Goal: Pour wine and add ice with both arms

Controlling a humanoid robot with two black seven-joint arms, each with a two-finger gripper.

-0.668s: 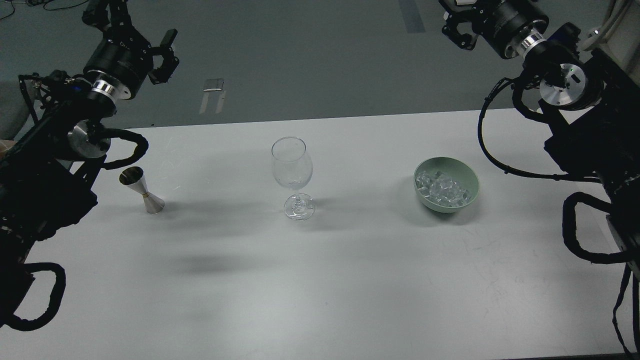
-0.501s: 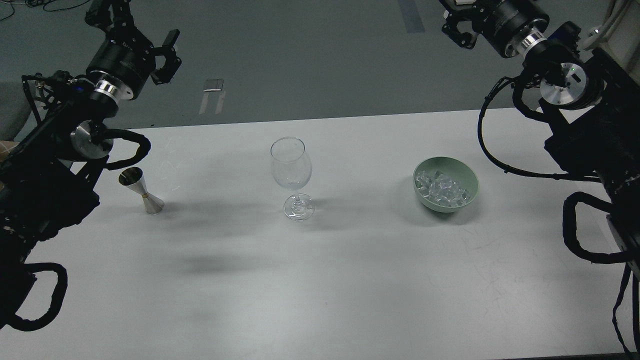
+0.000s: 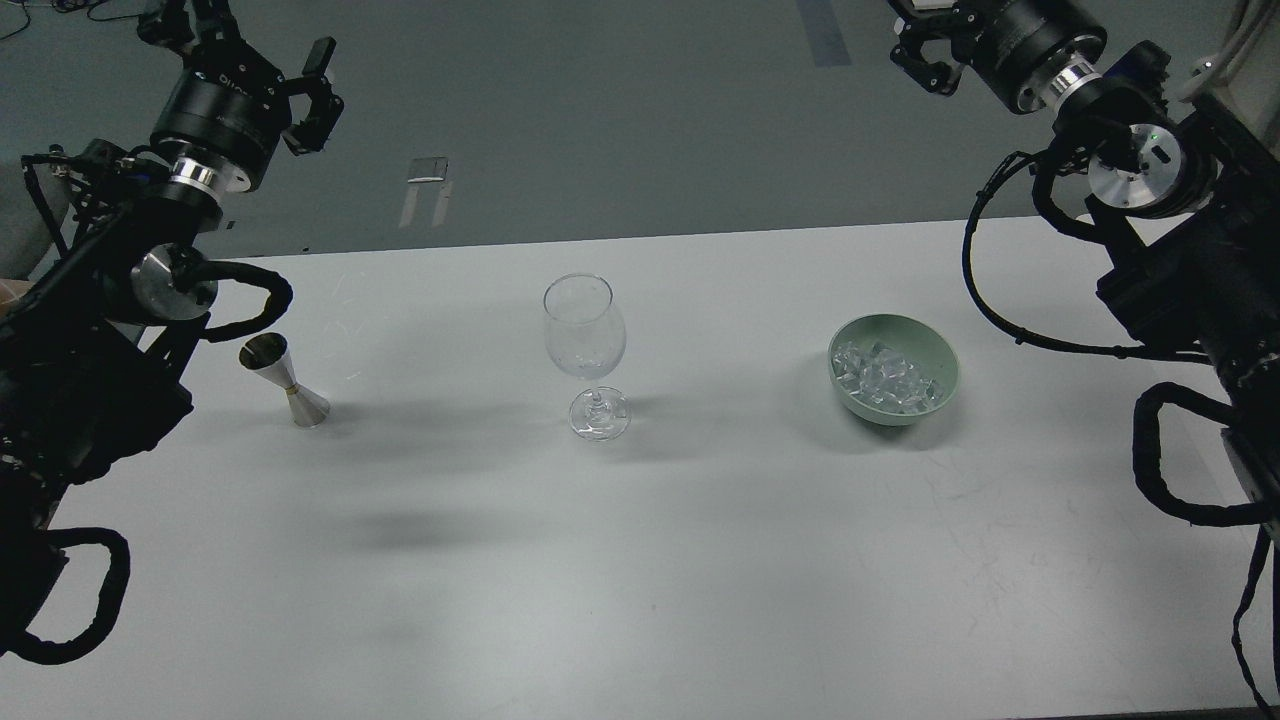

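Floor: grey floor beyond the far edge of the worktop, with a small pale marker or tape patch lying on it.
Worktop: white worktop filling most of the view, bare across its near half, with soft shadows falling near the middle.
Wine glass: clear stemmed wine glass standing upright near the centre of the worktop; the bowl looks empty.
Jigger: small metal double-cone jigger standing upright to the left of the wine glass, well apart from it, close beside the left arm's dark body.
Bowl: pale green bowl to the right of the wine glass, well apart from it.
Ice: the ice, clear colourless cubes, piled inside the bowl.
Left arm: left arm rises from the left edge, black with silver joint rings and looped cables.
Left pincer: left pincer held high over the floor past the worktop's far left corner; two fingers stand spread apart with nothing between them.
Right arm: right arm comes in from the right edge, black with a silver joint disc and looped cables.
Right pincer: right pincer at the top edge, partly cut off by the frame; it is spread wide open. It is well apart from the bowl.
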